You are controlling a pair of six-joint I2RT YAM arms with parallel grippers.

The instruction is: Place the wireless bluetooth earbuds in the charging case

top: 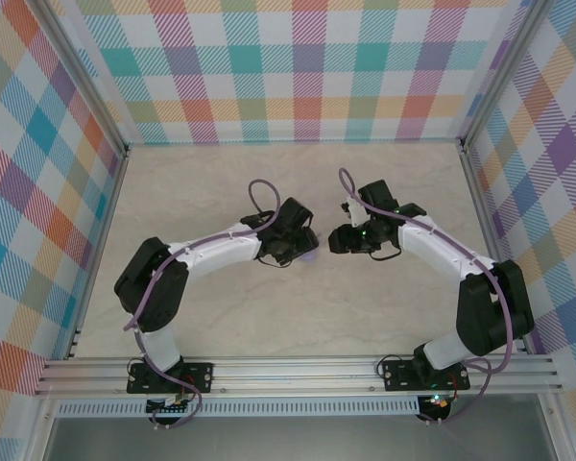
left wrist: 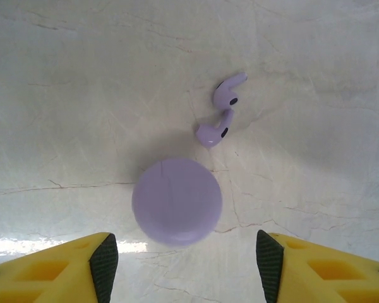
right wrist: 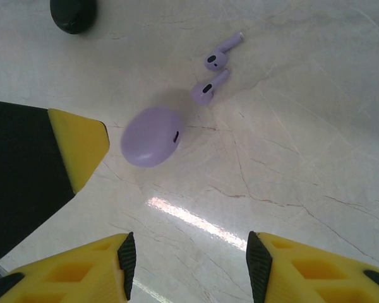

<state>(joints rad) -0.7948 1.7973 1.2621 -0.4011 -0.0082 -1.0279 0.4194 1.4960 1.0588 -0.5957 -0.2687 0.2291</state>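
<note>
The left wrist view looks down on the round, pale lavender plastic charging case (left wrist: 177, 201). It lies closed on the marbled table (left wrist: 63, 95) just ahead of the left gripper (left wrist: 186, 252), whose yellow fingers are spread and empty. Two lavender earbuds (left wrist: 210, 134) lie just beyond the case. The right wrist view adds a dark rounded object (right wrist: 72, 14) farther off, and the right gripper (right wrist: 186, 259), likewise spread and empty.

arms (top: 211, 246): white links, black joints | cables (top: 259, 181): purple | tool fingers (left wrist: 50, 268): yellow, pads (left wrist: 105, 265) black
</note>
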